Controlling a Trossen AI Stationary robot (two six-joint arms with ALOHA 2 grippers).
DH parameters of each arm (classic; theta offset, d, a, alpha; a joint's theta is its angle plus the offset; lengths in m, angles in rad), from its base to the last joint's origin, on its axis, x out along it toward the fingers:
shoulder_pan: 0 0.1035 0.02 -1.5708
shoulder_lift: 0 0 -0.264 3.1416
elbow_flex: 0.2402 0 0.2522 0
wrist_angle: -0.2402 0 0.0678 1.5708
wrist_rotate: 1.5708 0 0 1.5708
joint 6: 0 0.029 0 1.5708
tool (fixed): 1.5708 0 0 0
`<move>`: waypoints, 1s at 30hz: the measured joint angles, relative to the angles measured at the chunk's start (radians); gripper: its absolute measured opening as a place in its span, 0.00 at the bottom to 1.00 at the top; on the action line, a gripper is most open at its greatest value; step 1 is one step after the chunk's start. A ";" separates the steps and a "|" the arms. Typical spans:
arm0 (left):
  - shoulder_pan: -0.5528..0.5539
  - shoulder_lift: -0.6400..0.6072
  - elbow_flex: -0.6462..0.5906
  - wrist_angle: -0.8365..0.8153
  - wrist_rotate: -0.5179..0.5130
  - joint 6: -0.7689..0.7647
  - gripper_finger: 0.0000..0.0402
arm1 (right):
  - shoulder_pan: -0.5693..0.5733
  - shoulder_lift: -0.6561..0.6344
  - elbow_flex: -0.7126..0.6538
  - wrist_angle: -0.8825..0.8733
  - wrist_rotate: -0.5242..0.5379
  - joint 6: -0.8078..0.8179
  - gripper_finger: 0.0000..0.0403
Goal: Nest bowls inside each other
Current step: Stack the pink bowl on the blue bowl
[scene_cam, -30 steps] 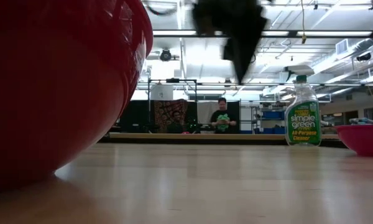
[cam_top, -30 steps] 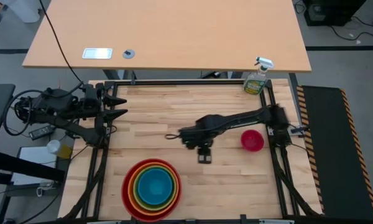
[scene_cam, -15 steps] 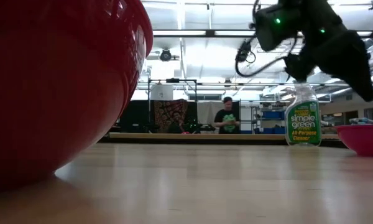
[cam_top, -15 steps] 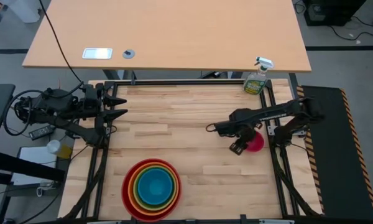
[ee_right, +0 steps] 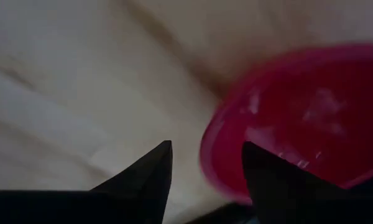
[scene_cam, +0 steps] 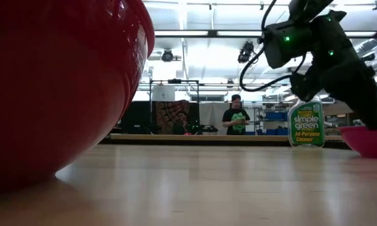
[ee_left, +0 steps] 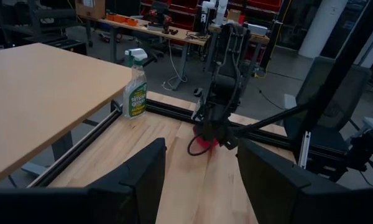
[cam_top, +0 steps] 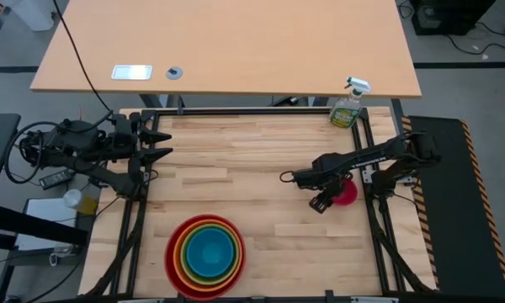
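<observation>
The red bowl stands near the table's front edge with the orange, green and blue bowls nested inside it; it fills the left of the low view as the red bowl. The pink bowl stands alone on its base at the right. My right gripper points steeply down, open, one finger over the bowl's inside and one outside its left rim. My left gripper waits open at the table's left edge.
A green spray bottle stands at the far right corner. A second, lighter table lies beyond the far edge. A person stands in the room behind. Bare wood lies between the stack and the pink bowl.
My right gripper has swung from the table's middle toward the right edge and come down over the pink bowl's left rim, rolling its wrist and tipping to point steeply down. The bowls have stayed where they were.
</observation>
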 joint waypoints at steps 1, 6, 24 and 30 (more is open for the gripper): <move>0.000 0.000 0.000 0.000 0.000 0.000 0.51 | 0.000 0.000 -0.007 0.010 0.024 0.000 0.49; 0.000 0.000 0.000 0.000 0.000 0.000 0.51 | 0.000 0.000 -0.053 0.033 0.125 -0.017 0.44; 0.001 0.000 0.000 0.000 0.000 0.000 0.51 | 0.097 0.001 0.117 0.119 0.166 -0.168 0.07; 0.001 0.021 0.000 0.001 -0.021 -0.028 0.51 | 0.157 0.017 0.383 0.212 0.222 -0.276 0.06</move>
